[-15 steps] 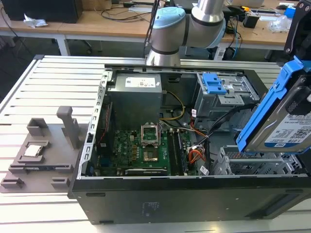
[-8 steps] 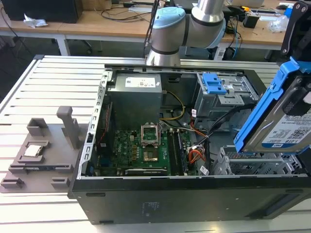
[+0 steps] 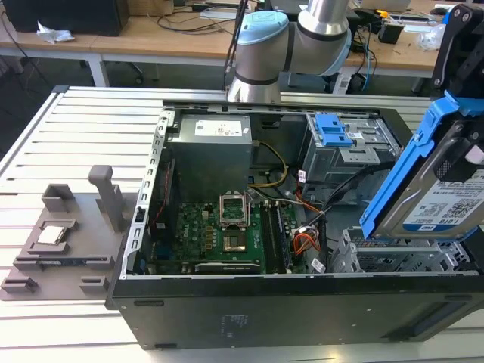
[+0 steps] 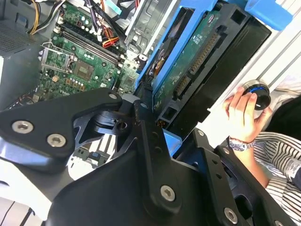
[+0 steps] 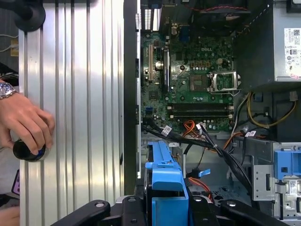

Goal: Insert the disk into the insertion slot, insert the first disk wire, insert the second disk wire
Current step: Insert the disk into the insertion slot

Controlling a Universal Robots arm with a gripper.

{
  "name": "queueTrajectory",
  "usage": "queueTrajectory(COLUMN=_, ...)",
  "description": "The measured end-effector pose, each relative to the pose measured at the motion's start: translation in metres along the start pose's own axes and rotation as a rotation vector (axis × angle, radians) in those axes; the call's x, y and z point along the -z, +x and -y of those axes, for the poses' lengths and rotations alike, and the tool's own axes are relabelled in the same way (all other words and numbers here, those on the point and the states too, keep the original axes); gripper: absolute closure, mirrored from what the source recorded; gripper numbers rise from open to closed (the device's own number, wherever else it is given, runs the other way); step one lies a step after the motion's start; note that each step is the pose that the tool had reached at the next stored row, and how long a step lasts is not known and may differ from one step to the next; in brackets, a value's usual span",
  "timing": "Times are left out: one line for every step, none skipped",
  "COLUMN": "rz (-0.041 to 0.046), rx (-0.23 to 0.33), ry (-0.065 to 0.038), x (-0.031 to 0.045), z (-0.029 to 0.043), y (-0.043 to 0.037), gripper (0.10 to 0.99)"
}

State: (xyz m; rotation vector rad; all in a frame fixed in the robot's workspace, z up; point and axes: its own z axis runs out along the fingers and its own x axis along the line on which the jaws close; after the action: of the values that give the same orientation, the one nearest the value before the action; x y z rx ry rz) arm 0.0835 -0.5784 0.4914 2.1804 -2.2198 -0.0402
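The disk (image 3: 439, 198), a silver drive with a white label in a bright blue caddy, hangs tilted at the exterior view's right, over the open computer case. My gripper (image 3: 463, 113) is shut on the disk, coming down from above. Just below the disk sits the insertion slot (image 3: 382, 259), a silver cage with perforated walls in the case's near right corner. The second wrist view shows the disk's green circuit-board underside (image 4: 197, 61) beyond the black fingers (image 4: 141, 123). In the first wrist view the blue caddy edge (image 5: 164, 175) rises from between the jaws.
Black and orange cables (image 3: 311, 227) run beside the cage. A grey bay with a blue latch (image 3: 333, 130), the power supply (image 3: 212, 140) and the motherboard (image 3: 219, 234) occupy the case. A person's hand (image 5: 28, 123) rests on a black knob beside the case. A grey fixture (image 3: 68, 234) lies at the exterior view's left.
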Motion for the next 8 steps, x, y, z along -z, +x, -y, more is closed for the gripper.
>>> queueTrajectory(rz=0.0000, rx=0.000, ry=0.000, x=-0.0007, z=-0.0003, y=0.0000, gripper=0.722)
queueTrajectory(rz=0.0001, rx=0.000, ry=0.000, x=-0.0013, z=-0.0006, y=0.0000, gripper=0.722)
queueTrajectory(rz=-0.0001, rx=0.000, ry=0.000, x=-0.0017, z=-0.0007, y=0.0000, gripper=0.722)
queueTrajectory(rz=0.0000, rx=0.000, ry=0.000, x=-0.0026, z=-0.0008, y=0.0000, gripper=0.722)
queueTrajectory(rz=0.0001, rx=0.000, ry=0.000, x=-0.0037, z=-0.0009, y=0.0000, gripper=0.722)
queueTrajectory(rz=-0.0001, rx=0.000, ry=0.000, x=-0.0047, z=-0.0009, y=0.0000, gripper=0.722)
queueTrajectory(rz=0.0000, rx=0.000, ry=0.000, x=-0.0060, z=-0.0010, y=0.0000, gripper=0.722)
queueTrajectory(rz=0.0000, rx=0.000, ry=0.000, x=-0.0069, z=-0.0010, y=0.0000, gripper=0.722)
